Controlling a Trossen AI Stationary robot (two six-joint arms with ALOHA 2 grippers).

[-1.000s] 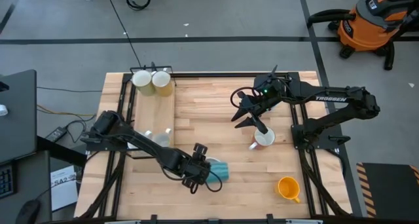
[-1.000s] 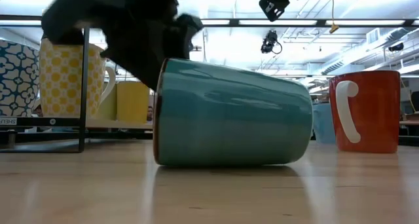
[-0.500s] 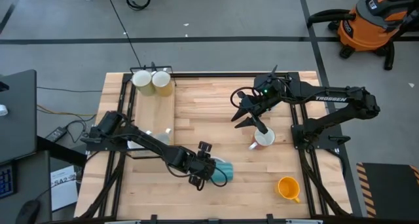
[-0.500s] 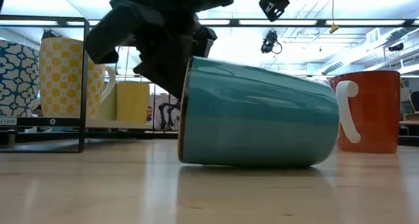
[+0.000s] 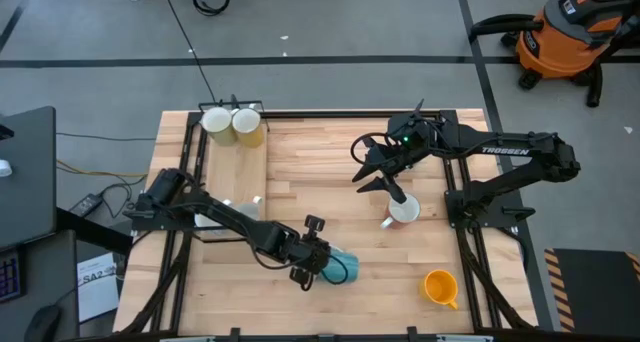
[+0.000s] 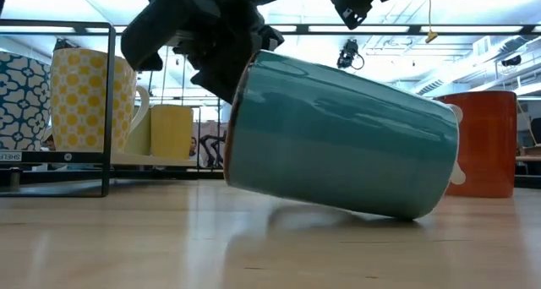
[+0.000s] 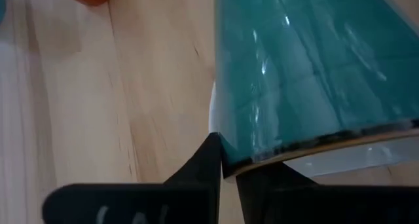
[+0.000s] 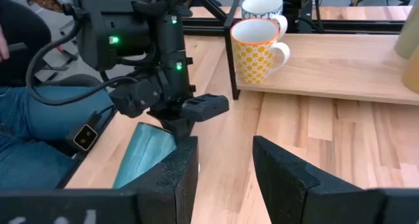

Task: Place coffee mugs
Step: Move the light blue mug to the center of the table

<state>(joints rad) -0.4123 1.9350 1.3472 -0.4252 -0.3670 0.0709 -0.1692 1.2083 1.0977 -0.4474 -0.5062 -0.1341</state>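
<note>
Wooden table [image 5: 330, 172], pale planks, black frame rails along its edges. Left gripper [image 5: 318, 259], near the front edge at the middle: fingers pinched narrow on the rim of the teal mug [image 5: 338, 267], one finger inside the mouth, one outside, as the left wrist view shows. Teal mug: tilted, mouth end raised off the boards, the bottom edge touching the wood in the low view [image 6: 338, 137]. Orange mug [image 5: 440, 287]: upright near the front right corner, apart from the teal mug, bare planks between them. Red mug [image 5: 403, 211]: upright, right of centre, handle toward the table's middle. Right gripper [image 5: 375, 177]: hovering above and just behind the red mug, fingers part open, holding nothing; the right wrist view shows a clear gap between its fingers [image 8: 288, 178]. Raised wooden shelf [image 5: 235, 172] along the left side: two pale yellow mugs [image 5: 232, 124] touching at its far end; a yellow-patterned mug [image 8: 256, 50] and a blue-and-white patterned mug [image 8: 262, 6] stand together nearer its front. Open planks: the whole centre between shelf and red mug, and the far right corner.
</note>
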